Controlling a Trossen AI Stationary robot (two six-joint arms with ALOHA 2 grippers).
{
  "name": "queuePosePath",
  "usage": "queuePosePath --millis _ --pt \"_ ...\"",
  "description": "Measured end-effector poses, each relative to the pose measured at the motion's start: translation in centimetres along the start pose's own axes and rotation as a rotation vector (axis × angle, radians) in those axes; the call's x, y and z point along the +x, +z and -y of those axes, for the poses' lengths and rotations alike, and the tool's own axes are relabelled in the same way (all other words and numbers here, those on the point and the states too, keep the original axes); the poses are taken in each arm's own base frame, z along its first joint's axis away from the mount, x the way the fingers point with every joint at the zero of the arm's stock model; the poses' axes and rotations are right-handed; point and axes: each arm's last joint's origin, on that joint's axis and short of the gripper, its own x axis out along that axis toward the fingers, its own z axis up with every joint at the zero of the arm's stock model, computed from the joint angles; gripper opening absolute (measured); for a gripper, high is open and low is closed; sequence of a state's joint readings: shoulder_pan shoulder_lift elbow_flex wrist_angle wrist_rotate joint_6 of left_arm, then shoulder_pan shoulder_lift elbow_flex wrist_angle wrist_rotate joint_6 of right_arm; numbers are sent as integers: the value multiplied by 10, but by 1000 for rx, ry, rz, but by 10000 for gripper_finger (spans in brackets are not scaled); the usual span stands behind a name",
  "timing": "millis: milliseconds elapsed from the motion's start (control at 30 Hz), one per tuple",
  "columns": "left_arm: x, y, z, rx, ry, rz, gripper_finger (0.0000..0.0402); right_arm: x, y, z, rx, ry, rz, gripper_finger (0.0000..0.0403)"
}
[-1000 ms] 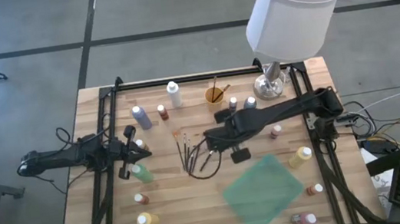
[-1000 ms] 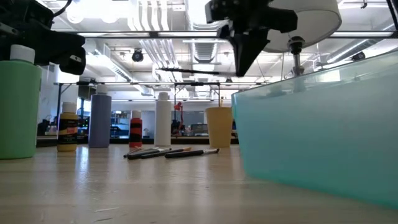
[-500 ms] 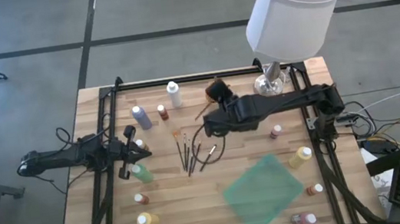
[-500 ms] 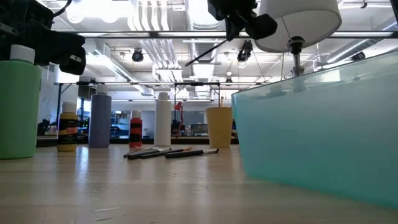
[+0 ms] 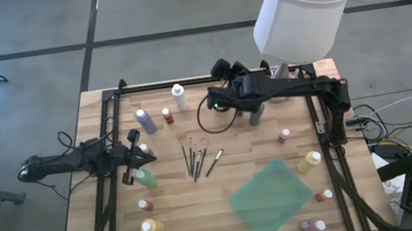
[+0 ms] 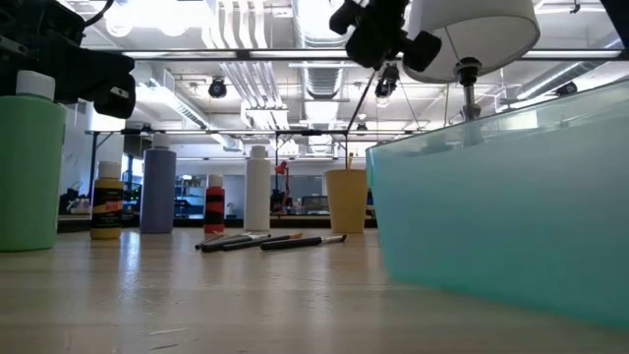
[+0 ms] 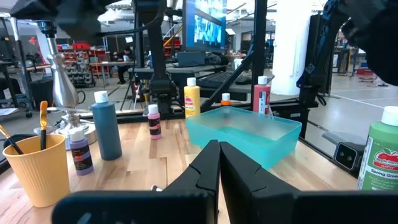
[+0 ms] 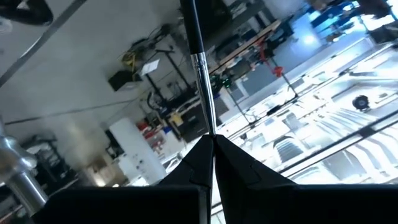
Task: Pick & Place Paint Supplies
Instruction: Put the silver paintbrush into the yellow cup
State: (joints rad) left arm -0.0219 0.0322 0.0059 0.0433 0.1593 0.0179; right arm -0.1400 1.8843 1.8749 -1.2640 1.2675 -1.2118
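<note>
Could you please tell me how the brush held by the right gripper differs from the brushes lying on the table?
The thin dark-handled brush in the right gripper is clamped and lifted above the yellow cup; the loose brushes on the wooden table lie flat, ungripped. The held brush hangs steeply tilted and alone; the loose brushes rest as a cluster mid-table. All are slim and dark-handled.

From above, the right gripper (image 5: 220, 69) sits at the table's (image 5: 203, 212) far edge beside the lamp (image 5: 300, 9); what it grips, if anything, is hard to make out. The left gripper (image 5: 143, 151) rests by a green bottle (image 5: 146, 178). Brushes (image 5: 196, 160) lie mid-table, near the teal tray (image 5: 271, 198).
</note>
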Motion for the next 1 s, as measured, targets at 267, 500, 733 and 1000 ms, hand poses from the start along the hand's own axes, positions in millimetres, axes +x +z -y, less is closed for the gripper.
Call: queuePosePath --millis 267,500,733,1000 --pt "0 0 0 0 0 0 14 20 10 -7 1 34 -21 8" --pt "0 0 0 0 0 0 14 25 26 -14 -16 22 -12 8" --pt "0 0 0 0 0 0 14 30 42 -29 -77 37 -12 8" --pt "0 0 0 0 0 0 14 36 59 -40 -50 25 -9 8"
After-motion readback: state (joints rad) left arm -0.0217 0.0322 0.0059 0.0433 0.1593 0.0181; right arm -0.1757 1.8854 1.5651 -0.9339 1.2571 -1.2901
